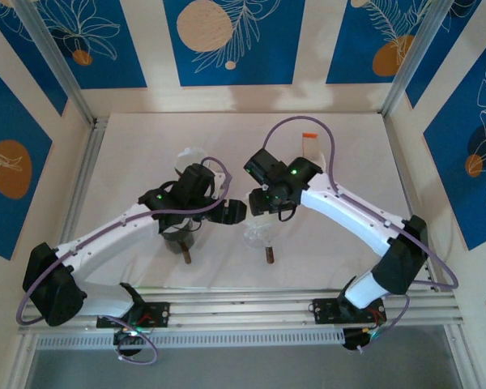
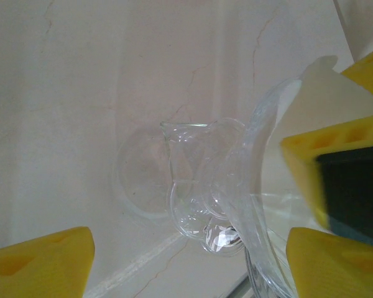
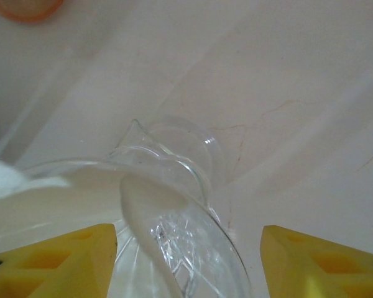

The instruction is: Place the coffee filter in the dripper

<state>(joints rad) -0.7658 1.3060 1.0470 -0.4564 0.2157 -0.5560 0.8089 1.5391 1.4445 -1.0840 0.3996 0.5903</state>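
— Where is the coffee filter (image 3: 133,205) at this moment?

— The white paper lies inside the clear glass dripper (image 2: 205,192), which stands on a glass carafe. One edge of the paper pokes up above the glass rim. I judge it is resting a little crooked, not pressed down into the cone.

— And your end effectors?

— My right end effector (image 3: 189,236) hovers directly over the dripper, partly open and holding nothing. My left end effector (image 2: 189,242) sits just beside the dripper, wide and also empty.

— What could go wrong from here?

— Three things, I think. The paper is light, so if a corner clings to my right end effector as I lift away, it could be dragged out. The dripper looks easy to tip, and both end effectors are very near it. A sideways drift from either could knock it over, or bump one end effector against the other. And if the raised edge is left alone, the filter may spring up and sit loose.
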